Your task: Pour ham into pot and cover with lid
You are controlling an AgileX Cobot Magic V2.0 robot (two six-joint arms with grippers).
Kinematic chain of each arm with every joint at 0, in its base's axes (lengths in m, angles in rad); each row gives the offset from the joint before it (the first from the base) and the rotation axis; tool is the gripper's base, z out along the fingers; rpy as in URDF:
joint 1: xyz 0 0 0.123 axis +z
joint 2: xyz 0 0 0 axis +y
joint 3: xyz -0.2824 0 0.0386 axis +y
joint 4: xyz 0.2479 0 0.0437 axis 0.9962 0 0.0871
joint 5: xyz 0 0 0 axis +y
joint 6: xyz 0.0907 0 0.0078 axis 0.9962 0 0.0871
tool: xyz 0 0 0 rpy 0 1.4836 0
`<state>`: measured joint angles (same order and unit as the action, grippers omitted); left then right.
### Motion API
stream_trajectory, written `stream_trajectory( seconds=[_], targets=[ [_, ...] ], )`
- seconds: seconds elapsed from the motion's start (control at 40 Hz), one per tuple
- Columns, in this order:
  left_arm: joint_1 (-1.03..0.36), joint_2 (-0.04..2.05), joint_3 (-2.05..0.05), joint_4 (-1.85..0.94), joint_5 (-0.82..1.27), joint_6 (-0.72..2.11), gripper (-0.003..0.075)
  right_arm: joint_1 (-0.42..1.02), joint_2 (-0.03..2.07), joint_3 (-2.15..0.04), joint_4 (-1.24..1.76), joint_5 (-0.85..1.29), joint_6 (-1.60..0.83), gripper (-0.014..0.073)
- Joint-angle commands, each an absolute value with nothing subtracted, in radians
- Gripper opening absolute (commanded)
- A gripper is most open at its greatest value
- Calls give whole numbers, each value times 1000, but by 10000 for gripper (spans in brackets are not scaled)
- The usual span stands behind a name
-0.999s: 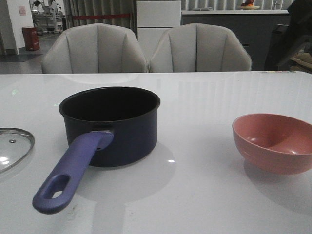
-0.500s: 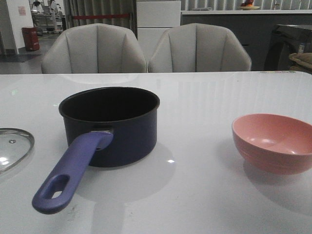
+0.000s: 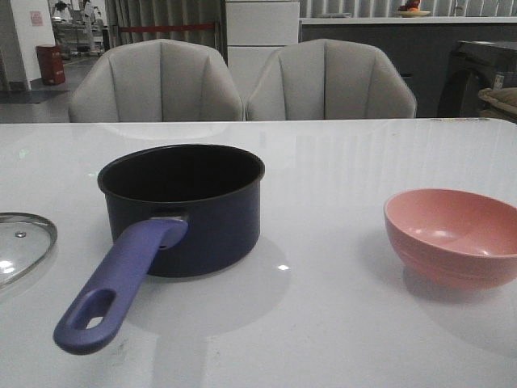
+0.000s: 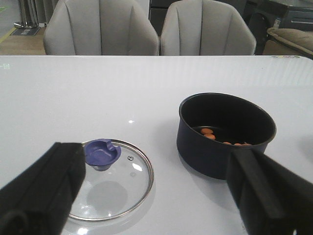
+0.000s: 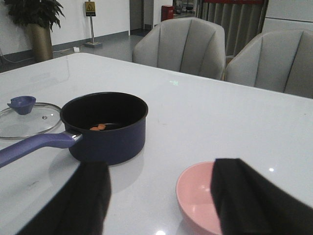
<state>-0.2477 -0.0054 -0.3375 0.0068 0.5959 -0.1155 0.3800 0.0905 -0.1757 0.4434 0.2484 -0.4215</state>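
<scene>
The dark navy pot [image 3: 182,206] stands uncovered at centre-left of the table, its blue-purple handle [image 3: 117,287] pointing toward me. Orange-pink ham slices [image 4: 209,133] lie on its black bottom, also showing in the right wrist view [image 5: 98,127]. The glass lid [image 3: 20,242] with a blue-purple knob [image 4: 101,153] lies flat on the table left of the pot. The pink bowl [image 3: 452,238] sits empty at the right. My left gripper [image 4: 156,196] is open above the table between lid and pot. My right gripper [image 5: 159,196] is open, left of and above the bowl [image 5: 198,196]. Neither arm shows in the front view.
Two grey chairs [image 3: 242,81] stand behind the far table edge. The white glossy table [image 3: 323,323] stretches wide around pot and bowl.
A dark shape at the far right background in the oldest frame is gone. Pot, lid and bowl have not moved.
</scene>
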Motion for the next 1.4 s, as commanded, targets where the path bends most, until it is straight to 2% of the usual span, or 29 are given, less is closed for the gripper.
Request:
stream_trajectory(
  seconds=[0.0,0.075,0.2,0.425,0.824,1.124,1.374],
  targets=[
    [-247,-21,-360,7,518,-118,628,382,100,-200,455,190,-429,320],
    [-247,-21,-362,7,518,-118,628,382,100,-200,455,199,-429,121],
    [-247,-8,-388,14,521,-118,628,382,100,-200,455,199,-429,179],
    [-247,164,-484,23,532,-118,629,382,100,-200,455,214,-429,179],
    [-247,618,-747,23,630,-120,630,382,100,-200,455,215,-429,179],
    [-247,856,-880,23,692,-124,630,382,100,-200,455,215,-429,179],
    [-174,1054,-957,23,784,-124,630,382,100,-200,456,215,-429,179]
  ],
)
